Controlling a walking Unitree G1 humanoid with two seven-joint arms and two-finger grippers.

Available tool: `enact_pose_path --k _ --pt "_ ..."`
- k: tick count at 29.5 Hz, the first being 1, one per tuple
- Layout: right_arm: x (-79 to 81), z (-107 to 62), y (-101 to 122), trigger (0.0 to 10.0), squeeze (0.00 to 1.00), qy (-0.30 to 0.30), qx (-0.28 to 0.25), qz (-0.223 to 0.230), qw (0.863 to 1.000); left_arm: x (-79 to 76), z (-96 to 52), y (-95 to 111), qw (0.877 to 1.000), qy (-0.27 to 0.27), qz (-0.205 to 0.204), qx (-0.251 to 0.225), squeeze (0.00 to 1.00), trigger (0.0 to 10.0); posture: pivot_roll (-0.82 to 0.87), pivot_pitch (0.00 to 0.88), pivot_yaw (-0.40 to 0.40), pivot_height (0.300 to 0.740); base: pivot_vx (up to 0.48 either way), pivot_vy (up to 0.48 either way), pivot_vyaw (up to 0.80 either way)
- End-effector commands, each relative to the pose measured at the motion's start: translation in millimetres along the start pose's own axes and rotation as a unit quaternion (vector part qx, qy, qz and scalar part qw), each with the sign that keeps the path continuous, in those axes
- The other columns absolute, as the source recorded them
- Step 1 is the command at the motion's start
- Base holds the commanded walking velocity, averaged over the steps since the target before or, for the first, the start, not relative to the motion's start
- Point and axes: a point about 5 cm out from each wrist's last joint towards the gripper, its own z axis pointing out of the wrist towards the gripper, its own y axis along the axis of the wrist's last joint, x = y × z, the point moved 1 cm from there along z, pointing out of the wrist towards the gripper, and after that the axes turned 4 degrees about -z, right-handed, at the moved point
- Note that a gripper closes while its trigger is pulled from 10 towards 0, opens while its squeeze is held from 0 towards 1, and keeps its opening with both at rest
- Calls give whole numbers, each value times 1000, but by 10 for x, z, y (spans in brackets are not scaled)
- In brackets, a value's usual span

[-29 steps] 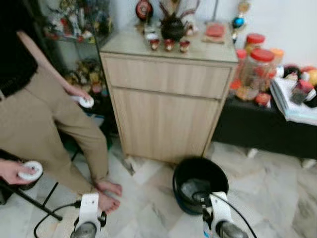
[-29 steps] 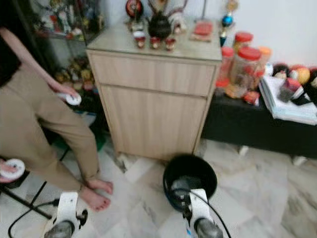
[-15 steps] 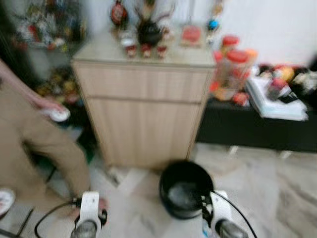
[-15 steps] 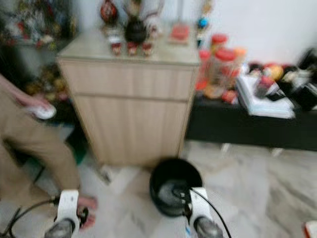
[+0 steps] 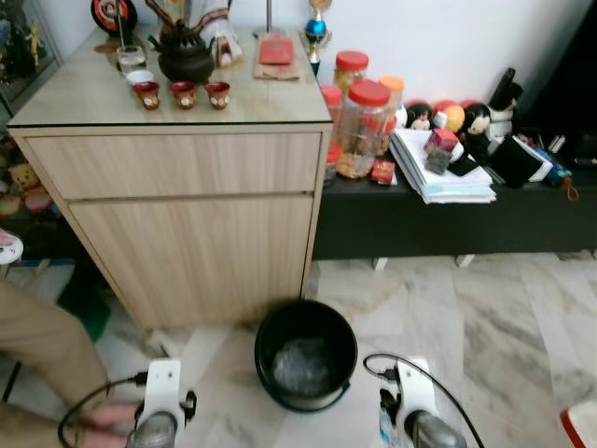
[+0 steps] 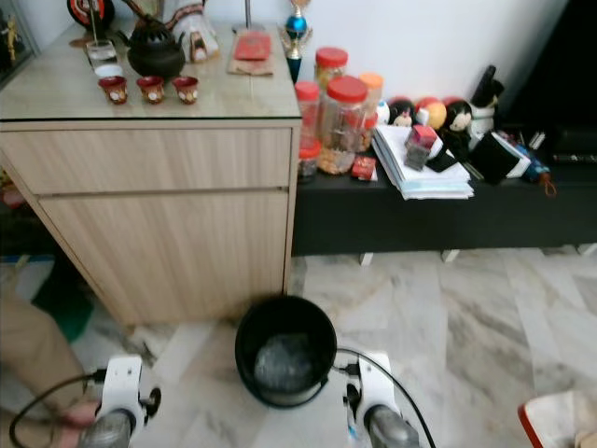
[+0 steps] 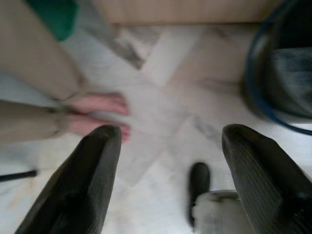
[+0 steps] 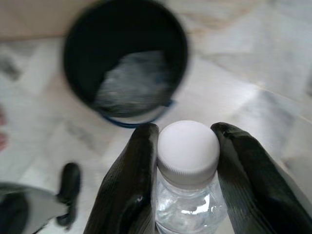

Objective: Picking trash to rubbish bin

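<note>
the black rubbish bin (image 5: 306,353) stands on the marble floor (image 5: 485,317) just in front of the wooden cabinet (image 5: 187,205), with a crumpled clear liner or wrapper lying in its bottom. the right gripper (image 8: 187,165), low and just to the right of the bin, is clenched on a clear plastic bottle (image 8: 189,195), its two black fingers pressed against either side of the white cap (image 8: 188,148); the bottle sits beside the bin, not over it. the left gripper (image 7: 168,146), on the bin's other side, hangs with its fingers spread wide and nothing between them, above bare floor. a person's foot (image 7: 100,117) rests on the tiles near it, to the left of the bin. the risk i see is the grip: the fingers pinch up at the smooth cap and neck, so the bottle could swivel or slip as the arm swings across. letting go before the bottle is past the bin's rim would drop it on the floor beside the bin, and a low swing could knock the light bin aside.
</note>
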Motion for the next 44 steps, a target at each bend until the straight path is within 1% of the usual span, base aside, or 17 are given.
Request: enact_pose_path --k 1,7,10,16,22,23,24,29,31,34,35,44 --pt "-42 -17 -48 10000 0 -3 2 -7 1000 -41 -7 -36 1000 -4 -4 7 0 10000 164 95 -50 740 274 0 638" --pt "-33 -19 -67 10000 0 -3 6 -3 1000 -47 -3 -20 1000 -5 -2 5 0 10000 163 95 -45 740 279 0 700" --pt "-45 -19 -72 10000 0 -8 7 10 1000 -57 -2 -14 1000 -8 0 5 0 10000 162 91 -41 740 271 0 0" --pt "-24 -16 -59 10000 0 -1 6 -3 1000 -63 5 13 1000 -9 2 2 0 10000 162 89 -39 740 274 0 0" --pt "-11 -15 -68 10000 0 -2 9 -2 1000 -54 8 20 1000 -9 3 1 0 10000 167 89 -37 740 274 0 574" --pt "-11 -15 -73 10000 0 -4 9 9 1000 -48 8 19 1000 -8 3 1 0 10000 167 89 -36 740 274 0 0" --pt "-11 -15 -72 10000 0 -4 9 10 1000 -46 8 19 1000 -8 3 2 0 10000 167 89 -36 740 274 0 0" --pt "3 -15 -78 10000 0 1 12 -4 1000 -32 6 12 1000 -7 4 3 0 10000 167 89 -34 740 274 0 0" --pt "15 -16 -91 10000 0 4 14 -13 1000 -30 5 9 1000 -6 5 3 0 10000 168 91 -34 740 276 0 716" --pt "18 -18 -103 10000 0 3 15 -8 1000 -30 4 7 1000 -7 5 2 0 10000 168 94 -33 740 273 0 800" --pt "14 -20 -109 10000 0 1 16 -3 1000 -31 4 4 1000 -7 5 3 0 10000 168 94 -34 740 277 0 0" --pt "-2 -20 -99 10000 0 0 14 -5 1000 -61 4 21 1000 -12 6 -3 0 10000 166 99 -39 740 242 0 0"
